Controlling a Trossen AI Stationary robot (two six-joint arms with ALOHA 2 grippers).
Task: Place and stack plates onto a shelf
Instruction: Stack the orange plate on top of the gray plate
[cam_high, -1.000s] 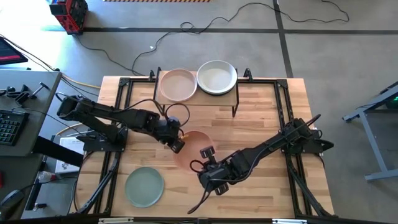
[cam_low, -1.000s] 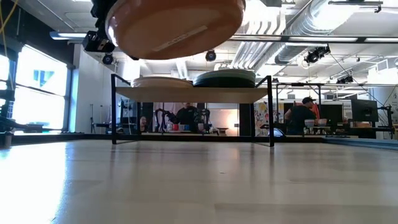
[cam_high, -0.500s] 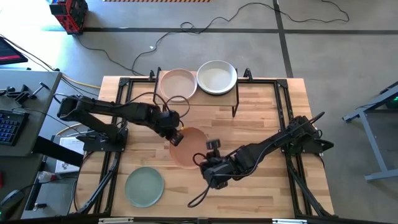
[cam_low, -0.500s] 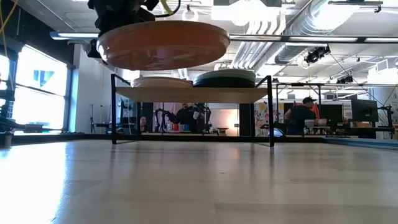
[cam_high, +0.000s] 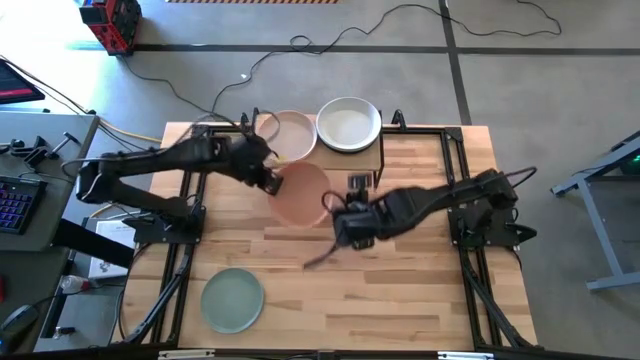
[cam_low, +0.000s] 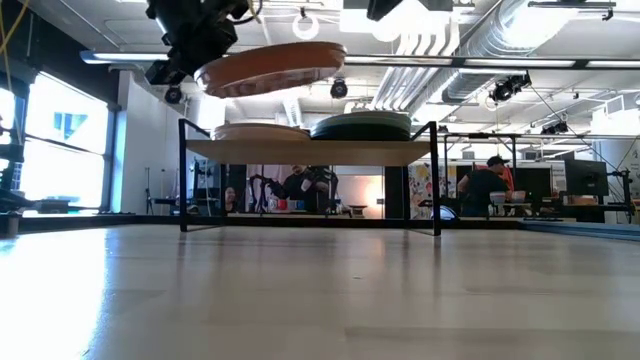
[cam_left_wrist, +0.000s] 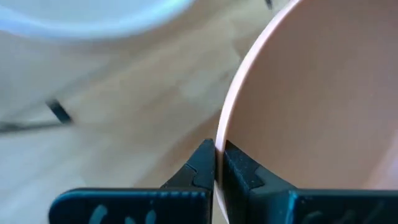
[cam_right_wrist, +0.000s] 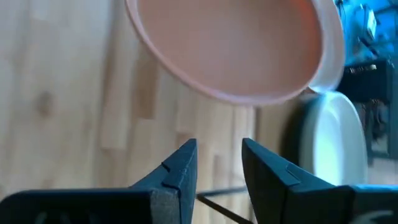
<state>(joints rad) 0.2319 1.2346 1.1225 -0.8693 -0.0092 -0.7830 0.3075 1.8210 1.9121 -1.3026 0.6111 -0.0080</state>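
No writing is readable; the left tool (cam_high: 268, 178) pinches the rim of a terracotta plate (cam_high: 300, 195) held above the desk (cam_high: 420, 250), just at 6 o'clock of the shelf (cam_low: 310, 150), while the right tool (cam_high: 345, 222), fingers apart and empty, sits at the plate's 4 o'clock.

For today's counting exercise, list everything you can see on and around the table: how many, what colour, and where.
Carried plate: one, peach, in the air just in front of the shelf.
Shelf: one, light wood on black legs, far edge of the table.
Shelf plates: one pinkish, one whitish, side by side.
Green plate: one, pale green, near left of the table.
People: in the room behind.
Left gripper: jaws shut on the carried plate's rim.
Right gripper: jaws open, beside the carried plate.
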